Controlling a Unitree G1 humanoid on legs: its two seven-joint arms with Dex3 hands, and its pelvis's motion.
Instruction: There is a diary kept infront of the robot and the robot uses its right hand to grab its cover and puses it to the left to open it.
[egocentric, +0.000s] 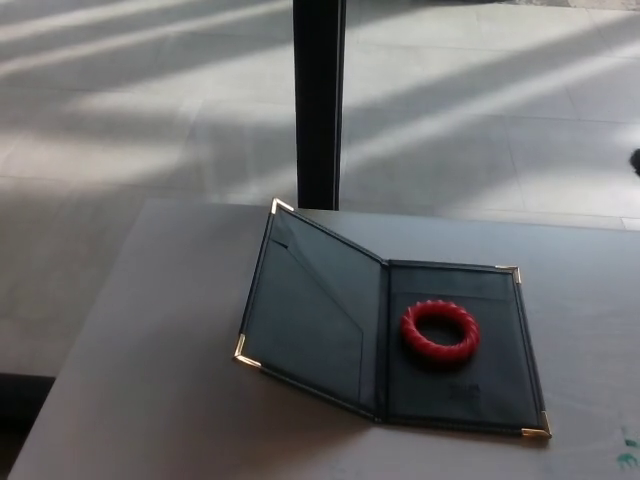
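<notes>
Head view showed the diary (385, 340) lying open on the table (150, 380), a red ring (440, 331) on its right page. Only a black tip of the right hand appeared, at the right edge (finger state unknowable). The left cover (305, 310), seemingly raised, might fall shut.

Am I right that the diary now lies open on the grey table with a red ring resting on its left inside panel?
Not quite: the red ring rests on the right inside panel, not the left. The head view shows it there. The rest stands: the diary lies open on the grey table.
</notes>
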